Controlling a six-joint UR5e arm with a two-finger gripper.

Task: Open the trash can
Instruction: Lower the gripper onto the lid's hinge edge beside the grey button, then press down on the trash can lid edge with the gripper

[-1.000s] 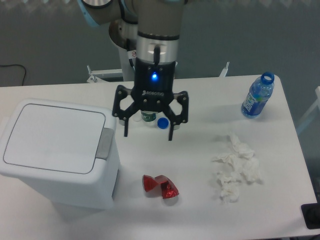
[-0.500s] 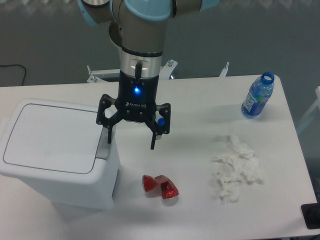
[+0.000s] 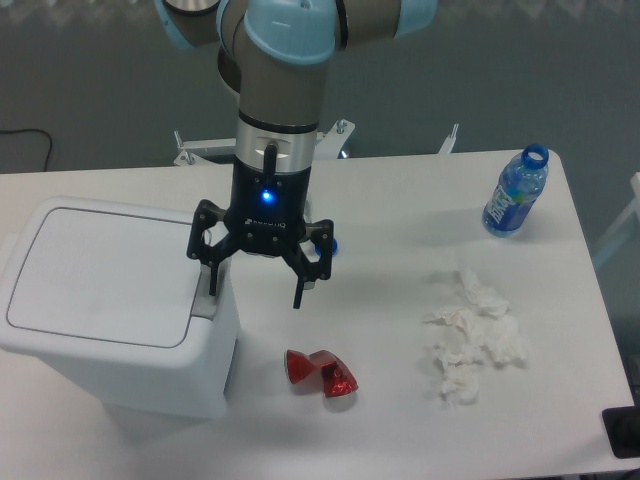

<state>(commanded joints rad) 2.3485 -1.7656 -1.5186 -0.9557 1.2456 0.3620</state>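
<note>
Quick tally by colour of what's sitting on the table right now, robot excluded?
White: 2, the trash can and the crumpled tissue pile
Blue: 2, the open water bottle and a bottle cap mostly hidden behind the gripper
Red: 1, the shiny crumpled wrapper
Total: 5

light: even, overhead | shadows: soft | focus: slightly soft, perhaps compression

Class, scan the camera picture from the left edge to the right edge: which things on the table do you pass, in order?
trash can → end effector, open above the can's grey latch tab → red crumpled wrapper → white crumpled tissues → blue water bottle.
</note>
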